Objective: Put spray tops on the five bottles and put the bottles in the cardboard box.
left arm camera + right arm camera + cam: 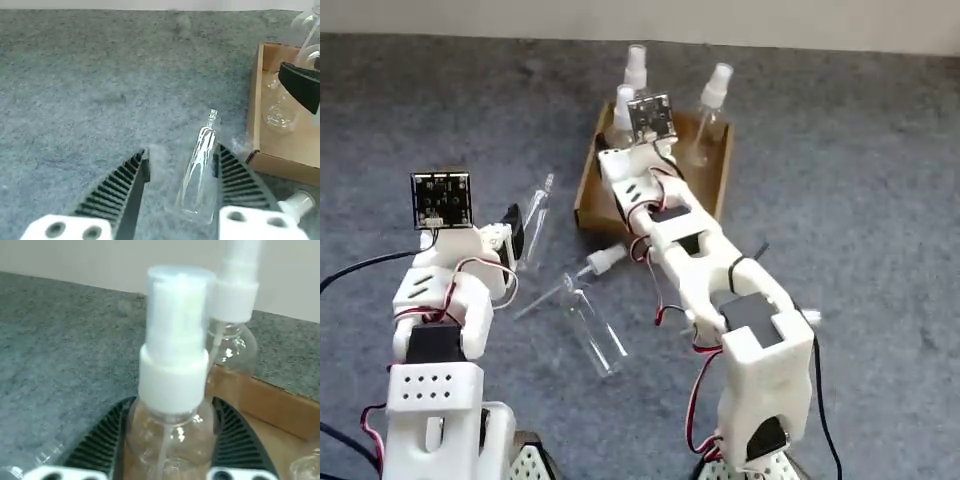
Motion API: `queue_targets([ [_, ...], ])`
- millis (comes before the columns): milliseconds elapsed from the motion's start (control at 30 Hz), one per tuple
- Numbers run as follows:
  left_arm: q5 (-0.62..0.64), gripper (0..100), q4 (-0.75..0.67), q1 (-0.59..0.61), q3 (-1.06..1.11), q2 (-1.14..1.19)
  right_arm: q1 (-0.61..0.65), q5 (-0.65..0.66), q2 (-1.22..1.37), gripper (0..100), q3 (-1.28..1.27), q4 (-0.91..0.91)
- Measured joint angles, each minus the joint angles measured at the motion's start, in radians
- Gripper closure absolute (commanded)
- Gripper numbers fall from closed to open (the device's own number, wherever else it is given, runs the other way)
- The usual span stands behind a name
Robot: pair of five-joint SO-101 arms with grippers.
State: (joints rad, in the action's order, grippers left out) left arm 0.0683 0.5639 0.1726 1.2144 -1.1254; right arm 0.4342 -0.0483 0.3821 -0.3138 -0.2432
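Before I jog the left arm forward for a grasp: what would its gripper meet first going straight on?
Probably the bare grey mat ahead; the capless bottle is lying below and to the right of the open left gripper.

Five bottles, one cardboard box.

Grey felt mat, pale wall

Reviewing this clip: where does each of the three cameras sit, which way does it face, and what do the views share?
High view: fixed above the table, looking down on the left arm, right arm, cardboard box and grey mat.
Left wrist view: on the left arm, looking past its open left hand, which is above and to the left of an uncapped bottle lying flat.
Right wrist view: on the right arm, facing the capped bottle between the jaws of the right hand.
Shared: high and left wrist views both show the uncapped bottle and box.
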Motion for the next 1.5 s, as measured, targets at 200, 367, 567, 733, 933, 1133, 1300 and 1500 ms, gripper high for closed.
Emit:
queue_targets([
  [200, 0.000, 84, 0.000, 0.000, 0.000, 0.000, 0.000, 0.000, 0.000, 84.8, 0.000, 0.000],
  [367, 0.000, 84, 0.000, 0.000, 0.000, 0.000, 0.000, 0.000, 0.000, 84.6, 0.000, 0.000],
  [567, 0.000, 84, 0.000, 0.000, 0.000, 0.000, 0.000, 0.000, 0.000, 76.1, 0.000, 0.000],
  [733, 0.000, 84, 0.000, 0.000, 0.000, 0.000, 0.000, 0.000, -0.015, 75.7, 0.000, 0.002],
  [933, 0.000, 84, 0.000, 0.000, 0.000, 0.000, 0.000, 0.000, -0.040, 75.6, 0.000, 0.002],
  [1133, 0.000, 84, 0.000, 0.000, 0.000, 0.000, 0.000, 0.000, -0.040, 75.5, 0.000, 0.002],
  [1300, 0.000, 84, 0.000, 0.000, 0.000, 0.000, 0.000, 0.000, -0.040, 75.5, 0.000, 0.002],
  [1500, -0.032, 84, 0.000, -0.003, 0.000, 0.000, 0.000, 0.000, -0.089, 68.3, -0.002, 0.003],
])
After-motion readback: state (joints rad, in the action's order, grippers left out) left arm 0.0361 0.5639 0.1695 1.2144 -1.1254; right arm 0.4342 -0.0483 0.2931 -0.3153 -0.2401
